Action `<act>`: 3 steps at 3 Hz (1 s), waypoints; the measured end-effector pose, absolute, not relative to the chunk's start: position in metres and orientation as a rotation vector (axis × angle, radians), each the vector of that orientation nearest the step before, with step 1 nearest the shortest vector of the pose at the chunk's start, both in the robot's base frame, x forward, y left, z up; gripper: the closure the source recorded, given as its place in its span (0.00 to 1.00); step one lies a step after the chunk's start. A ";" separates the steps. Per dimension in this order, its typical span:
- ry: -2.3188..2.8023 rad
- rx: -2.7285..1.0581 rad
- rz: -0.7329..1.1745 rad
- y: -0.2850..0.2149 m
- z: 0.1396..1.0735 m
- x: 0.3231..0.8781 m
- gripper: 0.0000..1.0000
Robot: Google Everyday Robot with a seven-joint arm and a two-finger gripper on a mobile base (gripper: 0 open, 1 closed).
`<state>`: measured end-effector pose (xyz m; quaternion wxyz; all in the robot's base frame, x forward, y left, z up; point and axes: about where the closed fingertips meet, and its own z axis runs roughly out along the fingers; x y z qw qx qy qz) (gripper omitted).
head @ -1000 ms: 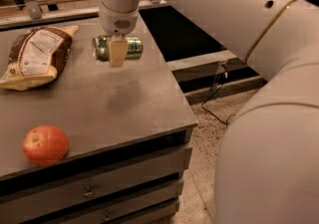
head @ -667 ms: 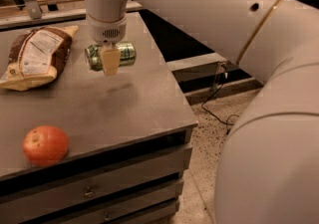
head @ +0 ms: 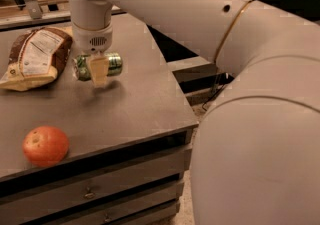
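1. we see the gripper (head: 98, 71) over the far left part of the tabletop (head: 142, 106), pointing straight down from the wrist of the white arm (head: 175, 14).
2. the gripper is opening around a green can (head: 113, 63); one pale finger crosses the front of the can and the other is hidden behind it.
3. the green can lies on its side in the gripper, its long axis running left to right, with a soft shadow on the tabletop under it; it looks just clear of the surface, though we cannot tell for certain.
4. just left of the can, a brown and white bag (head: 35, 59) lies flat on the tabletop, close to the can but apart from it.
5. near the front left edge of the tabletop rests a round red-orange fruit (head: 46, 145), well apart from the gripper.
6. below the tabletop's near edge we see drawers (head: 90, 194) with small knobs.
7. the arm's big white body fills the right side of the scene.
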<state>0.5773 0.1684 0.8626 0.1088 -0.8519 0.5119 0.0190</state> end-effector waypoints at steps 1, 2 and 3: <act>1.498 -2.515 0.071 0.172 0.860 0.576 0.00; 1.498 -2.515 0.071 0.172 0.860 0.576 0.00; 1.477 -2.502 0.074 0.168 0.862 0.573 0.00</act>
